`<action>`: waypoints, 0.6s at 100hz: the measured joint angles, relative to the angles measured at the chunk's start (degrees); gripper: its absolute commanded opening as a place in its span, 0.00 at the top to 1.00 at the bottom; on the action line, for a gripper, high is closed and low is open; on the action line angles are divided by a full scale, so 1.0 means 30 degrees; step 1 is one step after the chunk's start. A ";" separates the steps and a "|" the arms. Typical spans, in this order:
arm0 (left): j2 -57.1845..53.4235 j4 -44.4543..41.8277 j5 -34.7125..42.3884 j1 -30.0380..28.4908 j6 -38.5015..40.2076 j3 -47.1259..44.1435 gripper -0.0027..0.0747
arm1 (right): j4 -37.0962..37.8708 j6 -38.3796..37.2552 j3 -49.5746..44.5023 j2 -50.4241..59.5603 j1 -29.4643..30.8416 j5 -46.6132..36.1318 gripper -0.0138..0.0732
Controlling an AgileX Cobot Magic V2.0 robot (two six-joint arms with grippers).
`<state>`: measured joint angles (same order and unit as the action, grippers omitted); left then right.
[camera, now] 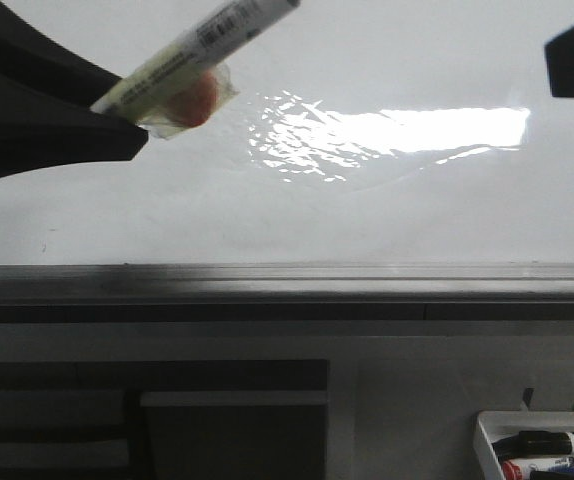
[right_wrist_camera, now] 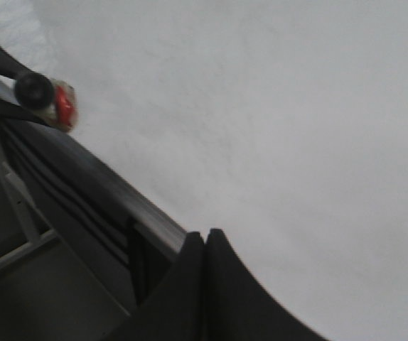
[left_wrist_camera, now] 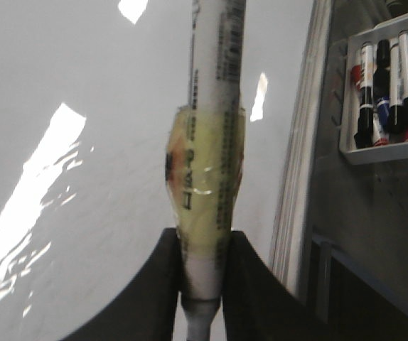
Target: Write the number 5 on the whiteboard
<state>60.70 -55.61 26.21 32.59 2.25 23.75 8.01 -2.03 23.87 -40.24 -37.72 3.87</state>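
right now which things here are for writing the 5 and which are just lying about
For the job:
- whiteboard, no 5 visible on it yet
- marker wrapped in tape, clamped in the left tool

Lying about:
- small white tray with spare markers
- right tool, shut and empty
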 measured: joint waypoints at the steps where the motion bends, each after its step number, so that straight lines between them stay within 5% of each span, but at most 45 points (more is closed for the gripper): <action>1: 0.0000 -0.0008 0.0074 0.0000 0.0000 0.0000 0.99 | 0.0000 0.0000 0.0273 -0.0142 -0.0127 0.0137 0.87; 26: 0.0216 -0.0585 0.1337 0.0000 0.0000 0.0000 0.99 | 0.0000 0.0000 0.3756 -0.3508 -0.3936 0.1976 0.59; 60: 0.0216 -0.0631 0.1492 0.0000 0.0000 0.0000 0.99 | -0.0332 0.0000 0.5937 -0.6667 -0.4774 0.2116 0.58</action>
<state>61.35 -57.51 30.69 32.59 2.25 23.75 7.01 -2.03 41.68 -60.24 -52.04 10.22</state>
